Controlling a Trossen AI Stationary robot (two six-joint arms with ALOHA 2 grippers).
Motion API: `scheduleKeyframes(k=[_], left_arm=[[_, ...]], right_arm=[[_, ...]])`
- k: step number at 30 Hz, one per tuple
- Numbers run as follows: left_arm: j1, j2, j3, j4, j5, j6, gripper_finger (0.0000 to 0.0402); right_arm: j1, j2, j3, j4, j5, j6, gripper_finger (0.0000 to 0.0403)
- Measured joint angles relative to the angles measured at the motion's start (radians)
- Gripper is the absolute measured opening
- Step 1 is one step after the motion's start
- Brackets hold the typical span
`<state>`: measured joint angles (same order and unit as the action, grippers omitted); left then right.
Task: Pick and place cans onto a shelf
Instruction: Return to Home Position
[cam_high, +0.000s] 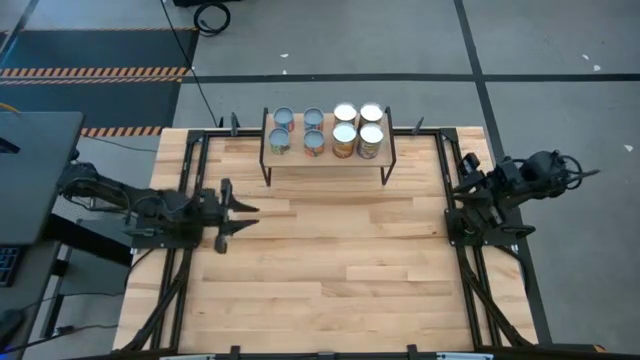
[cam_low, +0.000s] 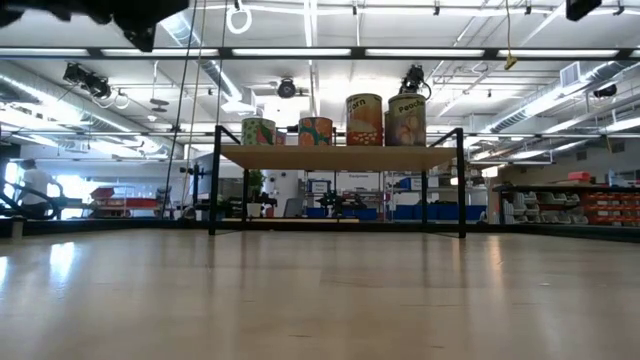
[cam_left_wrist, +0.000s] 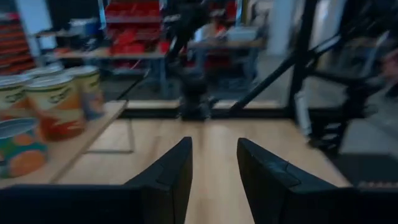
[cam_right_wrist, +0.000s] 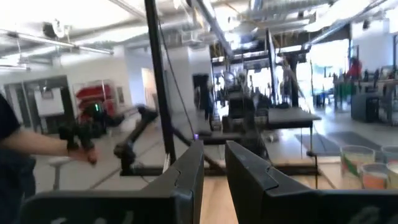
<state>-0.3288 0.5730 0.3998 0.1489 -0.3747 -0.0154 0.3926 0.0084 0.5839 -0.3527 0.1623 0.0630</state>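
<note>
- The cans (cam_high: 344, 140) all stand on the shelf (cam_high: 328, 160). There are eight of them, in two rows of four. They stand upright with lids on top, so their long way goes up and down.
- The four shorter cans with grey lids fill the shelf's left half. The four taller ones with white lids fill its right half.
- The shelf stands on the desk (cam_high: 330, 270), and its long side runs from left to right. I see no can on the desk in front of the shelf.
- The left hand (cam_left_wrist: 214, 142) hangs over the desk in front of the shelf, just past its left end. Its two fingers are apart and hold nothing. It points along the front of the shelf, so the cans lie off to its side.
- The right hand (cam_right_wrist: 214, 149) is out past the shelf's right end. Its fingers are a little apart and hold nothing.
- The left hand looks a bit nearer to the shelf than the right one.
- I think the job is as good as done. The arms only need to go to rest. That way stays clear of the shelf, so the cans should not get bumped.
</note>
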Motion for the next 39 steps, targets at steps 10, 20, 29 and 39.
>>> scheduleKeyframes(k=[10, 20, 29, 39], left_arm=[[-0.003, -0.291, -0.372, 0.377, 0.143, -0.046, 0.0133], [0.212, -0.327, -0.392, 0.28, 0.247, -0.123, 0.0133], [0.33, -0.327, -0.392, 0.227, 0.357, -0.082, 0.0133], [0.431, -0.325, -0.392, 0.126, 0.535, -0.098, 0.0133]], right_arm=[[0.0, -0.004, -0.243, 0.277, 0.065, -0.082, 0.0073], [-0.003, -0.004, -0.58, 0.643, 0.134, 0.0, 0.0073], [-0.163, -0.005, -0.577, 0.657, 0.028, 0.062, 0.0073], [-0.31, 0.006, -0.577, 0.393, -0.001, 0.069, 0.0073]])
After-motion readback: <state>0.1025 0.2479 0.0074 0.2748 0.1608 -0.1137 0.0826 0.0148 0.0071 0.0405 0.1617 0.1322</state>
